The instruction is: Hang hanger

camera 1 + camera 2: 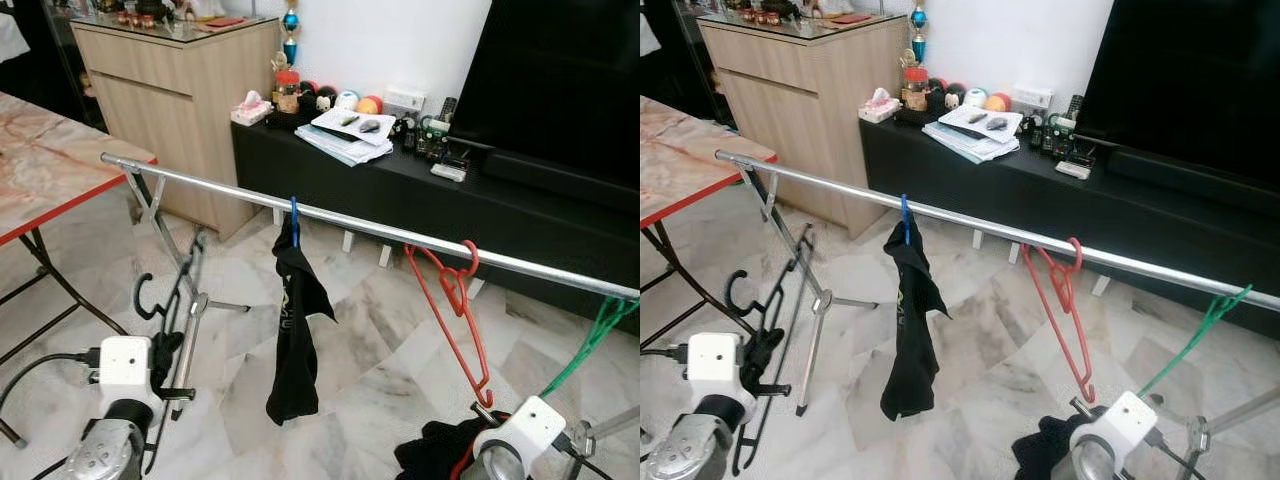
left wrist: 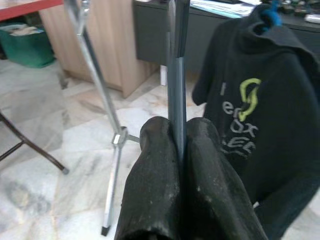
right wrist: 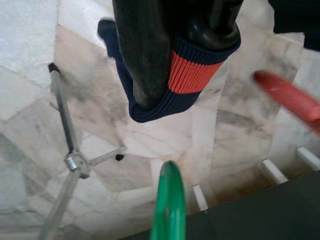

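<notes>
Black plastic is what your left gripper (image 2: 182,165) is clamped on: its two fingers press together on the shaft of a black hanger (image 1: 160,300), low on the robot's left and well below the silver rail (image 1: 330,215). The hanger's hook (image 1: 143,292) points up but sits beside the rack's leg (image 1: 160,230), near the folding table (image 1: 40,170).

Your right gripper (image 3: 175,55) is closed on a navy cuff with an orange band (image 3: 187,75), low on the right, just by the foot of the red hanger (image 1: 455,300).

Watch these from here:

- The hook could catch the rack leg or crossbar as you lift, since it starts so close to them. A snag may twist the hanger in the fingers.
- The grip is on a thin shaft only. I judge it could pivot under its own weight, leaving the hook turned away from the rail.
- The black shirt on the blue hanger (image 1: 294,300) hangs mid-rail. Aim too far right and you will brush it; the bare stretch left of it looks the safer target.
- Moving the right arm while it holds cloth may tug the red hanger or the green hanger (image 1: 600,330) off the rail.
</notes>
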Controlling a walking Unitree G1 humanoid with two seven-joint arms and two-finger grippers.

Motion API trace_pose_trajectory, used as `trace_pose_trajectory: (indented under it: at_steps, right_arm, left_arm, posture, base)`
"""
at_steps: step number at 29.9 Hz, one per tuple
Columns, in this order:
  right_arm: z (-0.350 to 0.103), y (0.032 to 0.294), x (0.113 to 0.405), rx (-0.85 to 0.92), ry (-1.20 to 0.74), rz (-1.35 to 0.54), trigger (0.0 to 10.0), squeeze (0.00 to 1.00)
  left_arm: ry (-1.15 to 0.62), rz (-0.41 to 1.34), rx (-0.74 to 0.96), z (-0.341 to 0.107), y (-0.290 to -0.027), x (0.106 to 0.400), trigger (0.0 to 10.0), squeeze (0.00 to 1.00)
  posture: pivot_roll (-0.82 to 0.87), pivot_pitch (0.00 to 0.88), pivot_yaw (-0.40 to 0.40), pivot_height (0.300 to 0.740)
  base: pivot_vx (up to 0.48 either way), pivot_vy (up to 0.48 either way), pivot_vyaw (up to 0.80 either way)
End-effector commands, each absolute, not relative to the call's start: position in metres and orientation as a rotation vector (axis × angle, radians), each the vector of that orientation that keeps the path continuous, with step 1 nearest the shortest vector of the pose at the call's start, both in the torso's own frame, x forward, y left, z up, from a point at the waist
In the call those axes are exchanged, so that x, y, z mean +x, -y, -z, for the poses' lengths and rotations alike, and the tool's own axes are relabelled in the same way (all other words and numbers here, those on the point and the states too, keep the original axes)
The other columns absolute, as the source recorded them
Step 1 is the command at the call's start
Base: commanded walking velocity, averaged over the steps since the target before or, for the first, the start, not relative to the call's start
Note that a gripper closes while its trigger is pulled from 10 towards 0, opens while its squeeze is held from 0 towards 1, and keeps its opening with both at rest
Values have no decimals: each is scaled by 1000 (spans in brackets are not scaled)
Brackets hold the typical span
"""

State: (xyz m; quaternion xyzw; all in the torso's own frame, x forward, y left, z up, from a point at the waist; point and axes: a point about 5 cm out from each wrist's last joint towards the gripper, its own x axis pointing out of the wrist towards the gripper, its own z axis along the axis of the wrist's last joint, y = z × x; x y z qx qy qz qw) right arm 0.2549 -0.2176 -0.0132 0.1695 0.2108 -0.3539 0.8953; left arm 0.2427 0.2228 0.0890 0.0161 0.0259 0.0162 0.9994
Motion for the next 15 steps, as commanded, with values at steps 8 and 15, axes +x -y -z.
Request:
trace_pose_trajectory:
  at_steps: [8,15]
  right_arm:
    - [-6,217,267,236,-345,650,10000,0]
    - [-12,216,270,189,-321,611,10000,0]
  left_arm:
    - [-34,-16,40,-91,-217,242,10000,0]
    - [-34,-14,37,-90,-214,242,10000,0]
  posture:
    - [133,27,-42,740]
    - [132,26,-50,740]
  base:
    - [0,0,0]
    - [0,0,0]
